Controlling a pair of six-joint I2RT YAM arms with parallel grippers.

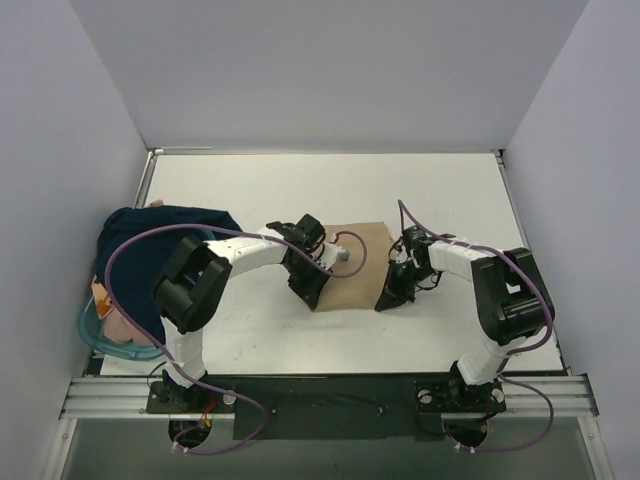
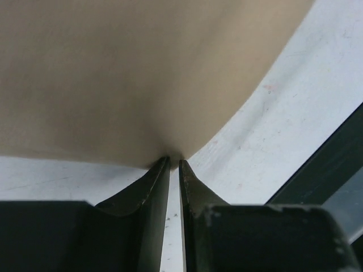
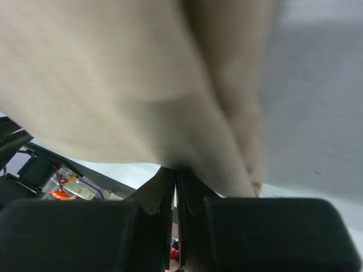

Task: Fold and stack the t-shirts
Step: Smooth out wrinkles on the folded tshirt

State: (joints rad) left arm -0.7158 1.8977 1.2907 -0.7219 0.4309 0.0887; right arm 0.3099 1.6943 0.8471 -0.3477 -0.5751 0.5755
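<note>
Tan t-shirt (image 2: 142,73) — soft matt cloth, smooth.
Navy t-shirt (image 1: 150,245) — dark matt cloth, rumpled.
Table (image 1: 400,190) — white, matt, faintly scuffed.
Left gripper (image 2: 174,161), right gripper (image 3: 176,169) — black fingers, matt, hard plastic by look.
Basket (image 1: 90,335) — teal, slightly glossy plastic.
Front rail (image 1: 110,398) — bare silver metal.

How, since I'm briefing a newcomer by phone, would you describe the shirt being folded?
On the white table, look to the middle, between the two arms, for the tan t-shirt. The left gripper and right gripper each pinch its near edge. Unlike the navy t-shirt heaped by the teal basket at left, it is plain beige.
</note>
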